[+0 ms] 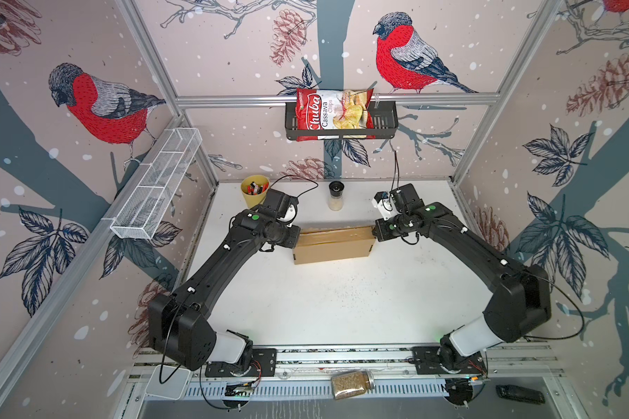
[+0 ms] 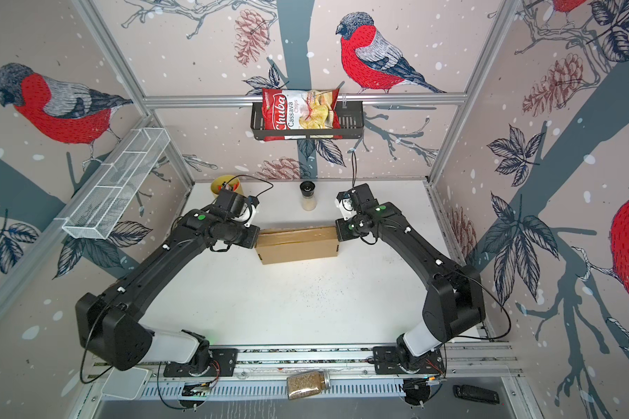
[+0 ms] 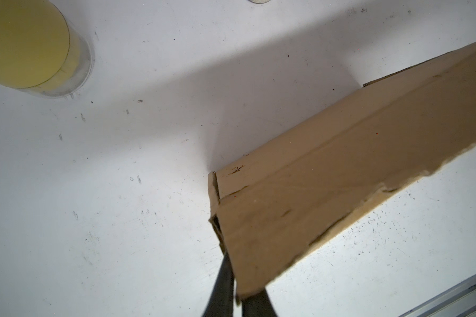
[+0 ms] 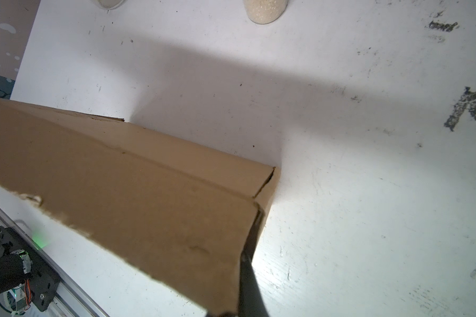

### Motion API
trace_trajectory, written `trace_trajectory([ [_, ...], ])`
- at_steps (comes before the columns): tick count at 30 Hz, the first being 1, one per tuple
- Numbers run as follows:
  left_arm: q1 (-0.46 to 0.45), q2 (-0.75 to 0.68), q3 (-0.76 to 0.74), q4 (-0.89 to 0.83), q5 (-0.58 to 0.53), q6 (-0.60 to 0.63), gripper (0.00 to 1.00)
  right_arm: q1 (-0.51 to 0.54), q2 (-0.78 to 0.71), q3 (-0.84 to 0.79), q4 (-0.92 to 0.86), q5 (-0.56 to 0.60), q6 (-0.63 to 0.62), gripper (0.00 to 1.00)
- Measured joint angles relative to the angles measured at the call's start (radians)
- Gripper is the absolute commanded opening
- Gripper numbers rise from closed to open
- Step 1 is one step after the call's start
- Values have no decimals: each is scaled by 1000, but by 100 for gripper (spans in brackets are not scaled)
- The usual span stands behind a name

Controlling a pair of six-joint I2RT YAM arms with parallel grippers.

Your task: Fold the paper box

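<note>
Two grippers (image 3: pixel 235 285) (image 4: pixel 248 238) pinch the paper box (image 1: pixel 333 248) ends

One paper box (image 1: pixel 333 248), one cup (image 1: pixel 252 196), two baskets (image 1: pixel 153 188) (image 1: pixel 385 125)

Bright, even light fills both top views, stretched at the edges. In the wrist views the plain brown cardboard box (image 3: pixel 327 178) casts a broad soft shadow on the white tabletop (image 3: pixel 94 205); the pale yellow cup (image 3: pixel 22 41) blurs.
</note>
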Motion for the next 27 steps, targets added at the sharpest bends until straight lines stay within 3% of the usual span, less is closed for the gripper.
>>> trace_trajectory([
  [10,1,-5,-41,31,-7,0,2,0,2,3,1,-7,0,1],
  [27,2,2,-55,68,-21,-8,1,2,-2,15,-30,-11,4,11],
])
